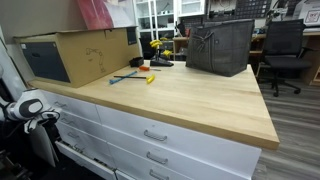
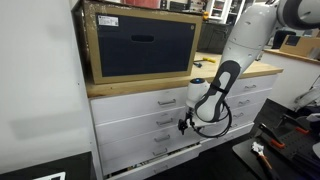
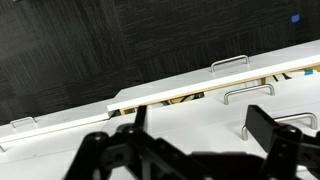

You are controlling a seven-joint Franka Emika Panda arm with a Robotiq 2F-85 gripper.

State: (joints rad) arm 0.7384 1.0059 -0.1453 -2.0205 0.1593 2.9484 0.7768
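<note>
One hand (image 2: pixel 184 123) hangs low in front of the white drawer fronts, on the end of a white arm (image 2: pixel 240 55) that bends down from above the table (image 2: pixel 250 70). In the wrist view the hand (image 3: pixel 200 128) is spread wide, its dark fingers (image 3: pixel 265 128) well apart with nothing between them.

Beyond the fingers in that view lies a drawer (image 3: pixel 190 88) pulled slightly out. A narrow gap behind its front shows something pale and patterned inside, too small to tell apart. Its wire handle (image 3: pixel 230 62) juts from the front, and the hand is near it without touching it. Two more wire handles (image 3: pixel 248 92) of neighbouring drawers sit closer to the hand. In an exterior view the drawer (image 2: pixel 140 158) is the lowest one, standing a little proud of those above it.

Several things rest on the light wooden top of the table (image 1: pixel 190 100). A big cardboard box (image 1: pixel 80 55) stands at the far left, its closed side showing a dark panel (image 2: pixel 140 45). A dark grey bag (image 1: pixel 220 48) stands upright at the far right. Between them lie small hand tools (image 1: pixel 135 76), one with a blue handle and one with a yellow tip. A black office chair (image 1: pixel 285 45) stands on the floor behind the bag.
</note>
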